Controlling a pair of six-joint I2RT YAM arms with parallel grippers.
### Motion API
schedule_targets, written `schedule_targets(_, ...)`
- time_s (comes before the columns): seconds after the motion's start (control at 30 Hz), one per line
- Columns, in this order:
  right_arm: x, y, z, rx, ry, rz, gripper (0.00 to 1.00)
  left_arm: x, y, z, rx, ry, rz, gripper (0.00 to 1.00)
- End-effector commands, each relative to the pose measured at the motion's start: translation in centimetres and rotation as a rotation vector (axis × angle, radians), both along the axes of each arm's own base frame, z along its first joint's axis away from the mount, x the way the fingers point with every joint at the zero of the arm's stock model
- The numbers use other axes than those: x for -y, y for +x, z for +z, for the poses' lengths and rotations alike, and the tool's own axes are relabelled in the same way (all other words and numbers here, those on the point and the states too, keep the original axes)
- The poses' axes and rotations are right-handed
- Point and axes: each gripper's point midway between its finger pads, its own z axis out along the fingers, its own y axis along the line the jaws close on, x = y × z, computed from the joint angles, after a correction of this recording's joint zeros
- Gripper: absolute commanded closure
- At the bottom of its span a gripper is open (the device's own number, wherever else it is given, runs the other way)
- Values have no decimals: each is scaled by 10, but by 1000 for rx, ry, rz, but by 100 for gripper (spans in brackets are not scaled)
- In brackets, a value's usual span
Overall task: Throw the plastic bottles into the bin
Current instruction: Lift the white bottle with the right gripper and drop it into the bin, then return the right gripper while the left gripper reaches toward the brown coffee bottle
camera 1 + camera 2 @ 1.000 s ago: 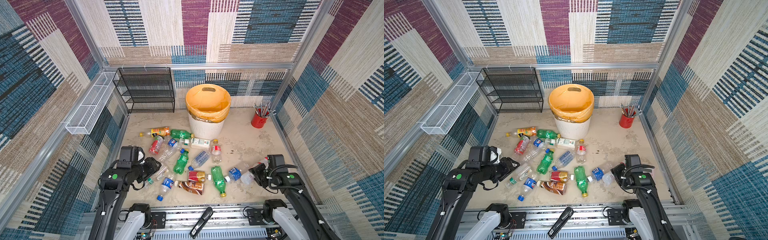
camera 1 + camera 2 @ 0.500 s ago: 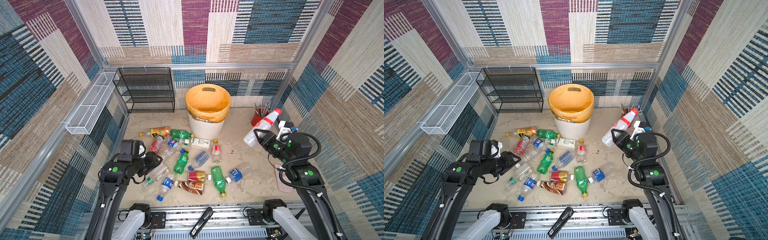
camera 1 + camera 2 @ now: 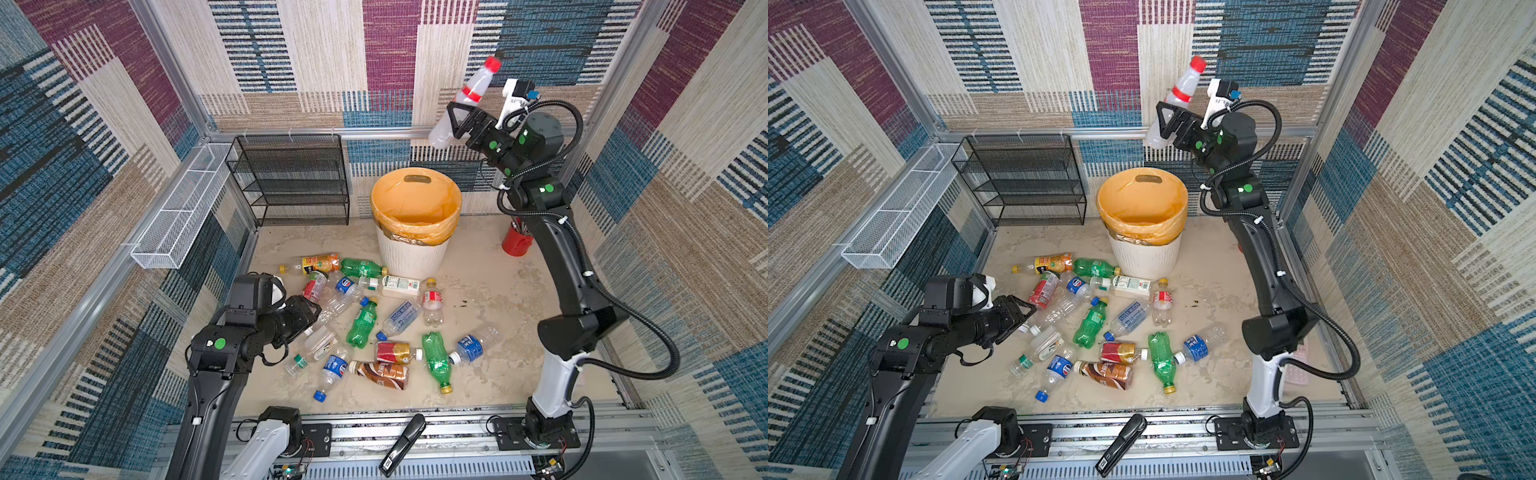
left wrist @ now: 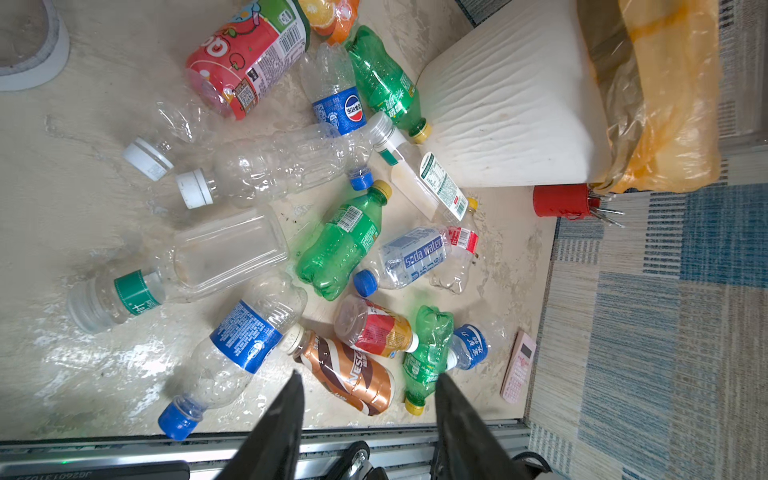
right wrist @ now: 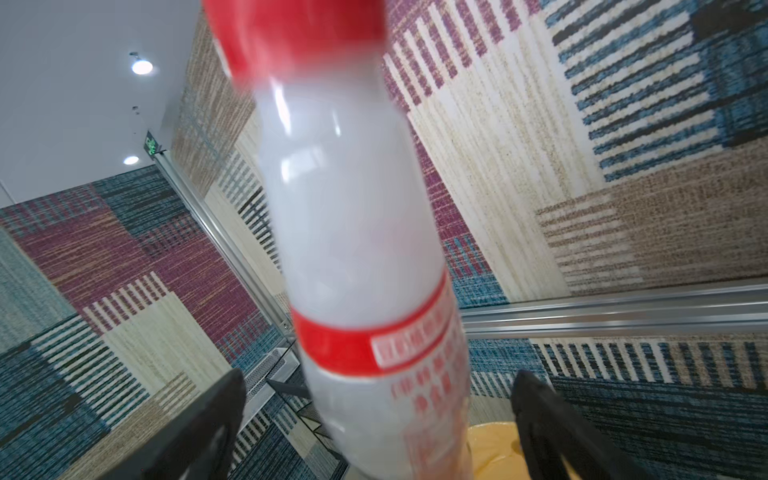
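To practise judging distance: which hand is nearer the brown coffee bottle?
Left. The left hand hovers low near the brown coffee bottle; the right hand is far off, high above the bin.

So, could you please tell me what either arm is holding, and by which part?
The right fingers hold the red-capped bottle low down on its body; left fingers empty.

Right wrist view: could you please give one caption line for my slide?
Right gripper held high near the bin's orange liner, with a blurred red-capped bottle gripped between its jaws.
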Motion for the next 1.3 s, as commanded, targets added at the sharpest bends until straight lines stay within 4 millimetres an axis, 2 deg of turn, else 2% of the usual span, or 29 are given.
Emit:
schedule_targets(0.0, 40, -48, 67, 148, 14, -147, 0, -6, 2, 7, 28, 14, 35, 47)
schedule_targets(0.07, 50, -66, 78, 183, 20, -172, 3, -7, 2, 6, 30, 19, 35, 47)
schedule_targets(0.13, 56, -86, 80, 201, 30, -174, 6, -6, 2, 5, 27, 21, 32, 47)
schedule_targets(0.23, 68, -115, 72, 183, 40, -194, 10, -5, 4, 4, 24, 18, 26, 47)
schedule_targets(0.27, 71, -122, 62, 158, 38, -197, 11, -4, 4, 3, 22, 18, 22, 47)
schedule_targets(0.33, 72, -129, 25, 62, 25, -182, 15, -4, 5, -1, 12, 22, 15, 47)
schedule_targets(0.37, 71, -130, 0, -8, 13, -174, 17, -3, 5, -4, 7, 20, 11, 47)
schedule_targets(0.47, 68, -137, -95, -241, 10, -136, 21, -1, 5, -13, -15, 10, 2, 48)
schedule_targets(0.6, 63, -165, -233, -572, 32, -72, 25, 0, 4, -20, -34, 15, -6, 47)
schedule_targets(0.7, 63, -194, -306, -732, 46, -45, 26, -1, 4, -22, -47, 25, -9, 47)
schedule_targets(0.8, 65, -218, -348, -836, 32, -33, 26, -2, 4, -25, -61, 33, -7, 47)
schedule_targets(1.0, 60, -252, -403, -1003, 50, 25, 25, -4, 4, -33, -95, 48, 14, 47)
schedule_targets(1.13, 55, -266, -426, -1079, 41, 67, 25, -5, 1, -45, -135, 72, 22, 47)
schedule_targets(1.27, 53, -271, -433, -1095, 11, 88, 24, -5, -5, -61, -195, 101, 23, 47)
